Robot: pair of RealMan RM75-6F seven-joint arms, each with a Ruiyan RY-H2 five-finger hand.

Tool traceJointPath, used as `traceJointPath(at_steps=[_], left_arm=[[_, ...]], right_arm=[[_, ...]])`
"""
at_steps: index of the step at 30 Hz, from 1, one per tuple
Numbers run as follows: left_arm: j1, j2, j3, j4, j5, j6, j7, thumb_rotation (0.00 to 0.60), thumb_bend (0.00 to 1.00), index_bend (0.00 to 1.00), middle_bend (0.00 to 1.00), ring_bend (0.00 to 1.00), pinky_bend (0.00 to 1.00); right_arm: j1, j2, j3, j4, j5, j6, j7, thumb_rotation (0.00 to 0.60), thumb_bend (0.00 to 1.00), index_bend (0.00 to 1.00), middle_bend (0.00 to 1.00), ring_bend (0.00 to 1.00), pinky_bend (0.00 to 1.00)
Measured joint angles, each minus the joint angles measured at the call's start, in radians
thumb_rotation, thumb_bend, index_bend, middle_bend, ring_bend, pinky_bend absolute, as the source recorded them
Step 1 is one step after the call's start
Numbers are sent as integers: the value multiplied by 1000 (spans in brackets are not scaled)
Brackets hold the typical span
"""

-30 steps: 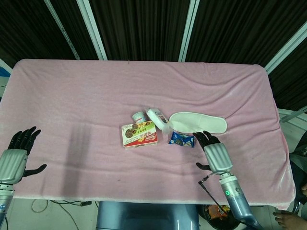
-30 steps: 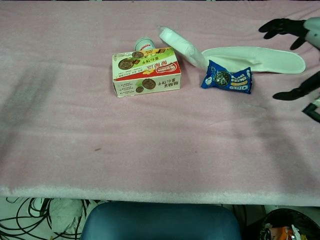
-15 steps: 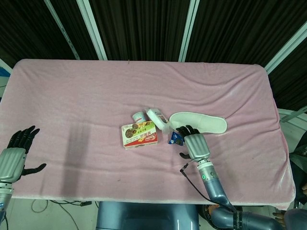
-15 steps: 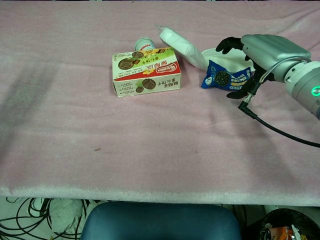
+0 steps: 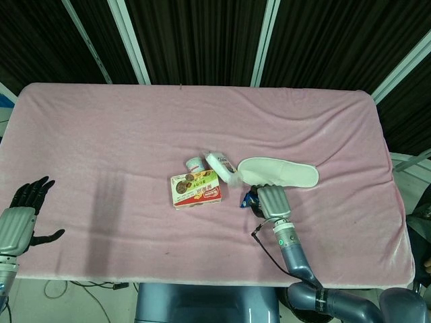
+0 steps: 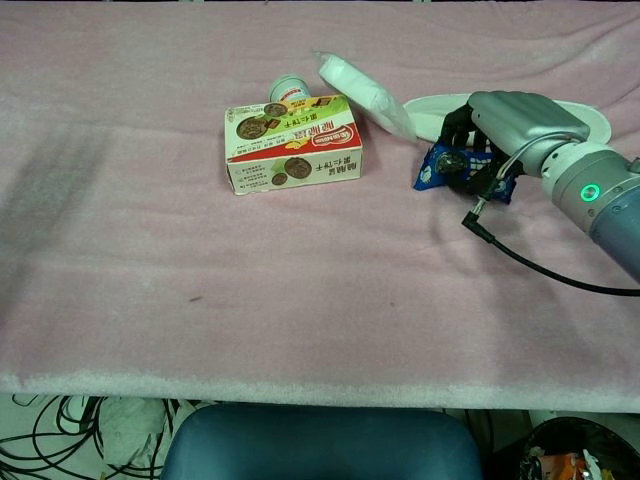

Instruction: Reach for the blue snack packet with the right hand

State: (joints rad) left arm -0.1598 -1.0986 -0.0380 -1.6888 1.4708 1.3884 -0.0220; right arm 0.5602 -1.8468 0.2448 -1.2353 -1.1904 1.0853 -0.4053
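The blue snack packet [image 5: 248,199] [image 6: 432,170] lies on the pink cloth, just right of the biscuit box. My right hand [image 5: 271,200] [image 6: 510,120] lies on top of it, fingers curled down around it and pinching it, so only the packet's left end and a right corner show. My left hand [image 5: 20,219] hovers at the table's near left edge with its fingers spread and nothing in it; the chest view does not show it.
A biscuit box [image 5: 195,189] [image 6: 292,143] lies left of the packet. Behind it are a small cup [image 5: 195,163] [image 6: 288,90] and a white pouch [image 5: 222,165] [image 6: 365,92]. A white slipper [image 5: 283,171] [image 6: 590,118] lies right behind my right hand.
My right hand has moved left from the table's right side onto the blue packet and curled its fingers around it. The packet has shifted slightly. The left hand has stayed put.
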Motion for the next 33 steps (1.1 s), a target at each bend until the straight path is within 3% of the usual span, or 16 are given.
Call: traceJointPath(at_steps=[8,17,20,24,28,33], left_arm=[[1,-4,2,-1,8,6,7,600,0,0,0,0,0],[4,-9,5,1,24,20,11,600,0,0,0,0,0],[6,-13,8,6,40,29,16,600,0,0,0,0,0],[7,-19,13,15,55,37,25,600,0,0,0,0,0],[8,-22,15,14,59,41,33,600,0,0,0,0,0],[12,-22,16,12,57,46,36,600,0,0,0,0,0]], right_arm=[[3,34,9,-43,-87,76,71,600,557,743,663,624,637],[-52,213,6,-291,-184,195,107,600,556,743,659,618,637],[-106,306,-31,-395,-230,249,127,600,556,743,658,616,637],[-201,438,-126,-489,-334,344,180,600,555,744,656,615,637],[-276,505,-208,-519,-430,430,261,600,555,744,655,613,637],[-320,543,-249,-518,-494,480,333,600,555,744,655,614,637]])
